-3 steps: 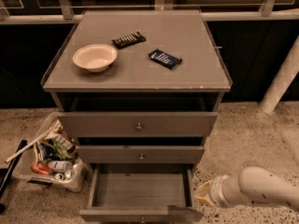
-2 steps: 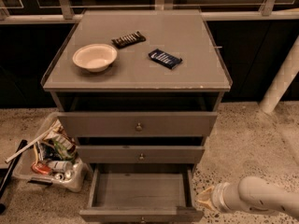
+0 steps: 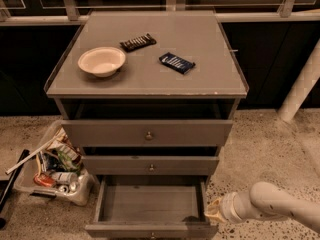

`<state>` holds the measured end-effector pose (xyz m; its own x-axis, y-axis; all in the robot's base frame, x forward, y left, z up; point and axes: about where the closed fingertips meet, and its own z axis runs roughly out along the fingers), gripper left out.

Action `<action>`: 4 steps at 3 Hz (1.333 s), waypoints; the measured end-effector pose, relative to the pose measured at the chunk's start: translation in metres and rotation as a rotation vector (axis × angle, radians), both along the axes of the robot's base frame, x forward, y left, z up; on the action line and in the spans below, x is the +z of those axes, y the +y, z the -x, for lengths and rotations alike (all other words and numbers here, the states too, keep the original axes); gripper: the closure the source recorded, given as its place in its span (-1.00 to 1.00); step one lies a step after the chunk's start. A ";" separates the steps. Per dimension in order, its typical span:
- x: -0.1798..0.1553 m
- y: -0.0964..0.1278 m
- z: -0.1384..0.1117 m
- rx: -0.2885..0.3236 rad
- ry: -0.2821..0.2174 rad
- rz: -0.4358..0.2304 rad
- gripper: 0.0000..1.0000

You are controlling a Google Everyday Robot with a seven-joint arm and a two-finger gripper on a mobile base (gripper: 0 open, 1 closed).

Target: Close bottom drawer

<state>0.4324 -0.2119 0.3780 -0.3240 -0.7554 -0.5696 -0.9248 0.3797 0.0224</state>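
Litter bin [image 3: 50,176]: lower left of frame, on the floor just beside the cabinet; packed with wrappers and cans; judged outside the drawer's path.

Bowl [image 3: 101,60]: upper left on the cabinet top [image 3: 150,86], upright, empty.

Snack bar [image 3: 137,42] and blue packet [image 3: 177,63]: flat on the top, right of the bowl, apart from each other.

Top drawer [image 3: 147,132] and middle drawer [image 3: 150,165]: centre of frame, each out a little, stepped one under the other.

Bottom drawer [image 3: 150,203]: bottom centre, pulled far out, empty; front panel cut by the lower edge of the frame.

Gripper [image 3: 215,211]: lower right, low to the floor, tip just beside the drawer's right side wall, near its front corner; contact not certain.

Gripper opening: cannot tell.

Arm [image 3: 280,204]: white, reaching in from the lower right edge.

Step in hand: likely lining up on the drawer front; no closing yet.

Risk, sideways push: pressing from beside the wall instead of the front panel could skew the box and jam it.

Risk, off-centre push: force at the right corner alone could twist the drawer and stall it partway.

Risk, trapped tip: a tip straying over the wall into the box could be pinched under the middle drawer.
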 end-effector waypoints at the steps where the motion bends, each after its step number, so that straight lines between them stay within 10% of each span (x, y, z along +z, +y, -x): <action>1: 0.000 0.000 0.000 0.000 0.000 0.000 1.00; 4: -0.067 0.046 0.004 0.017 0.007 0.039 1.00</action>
<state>0.4281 -0.1661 0.3112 -0.3146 -0.7827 -0.5371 -0.9312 0.3643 0.0146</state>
